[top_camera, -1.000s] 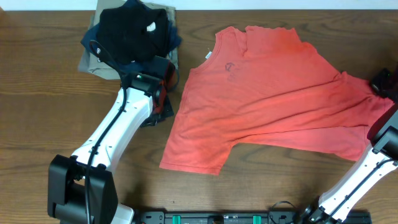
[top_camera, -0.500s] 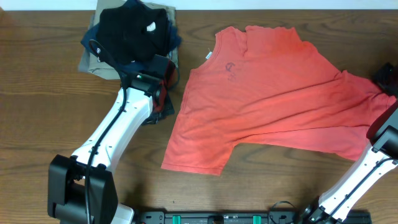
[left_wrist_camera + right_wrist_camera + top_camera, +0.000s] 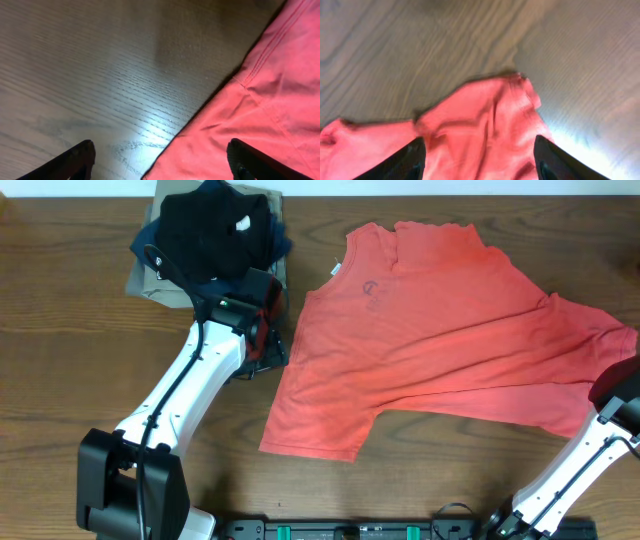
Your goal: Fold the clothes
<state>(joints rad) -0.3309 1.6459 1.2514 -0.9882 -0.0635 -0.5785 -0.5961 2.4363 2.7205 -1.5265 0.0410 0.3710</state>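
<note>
Plainly, the overhead view shows the T-shirt (image 3: 440, 330) spread open and creased on the table (image 3: 60, 380), right of a pile of dark garments (image 3: 210, 230); no fold looks made, so all the folding is left. The left wrist view has the left gripper (image 3: 162, 160) wide open and empty over the shirt's edge. The right wrist view has the right gripper (image 3: 480, 157) open too, holding nothing, above a crumpled corner.

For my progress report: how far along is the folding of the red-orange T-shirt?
Done: the T-shirt lies spread out on the table. In hand: nothing; the left gripper and right gripper hover open over its edges. Left: every fold.
</note>
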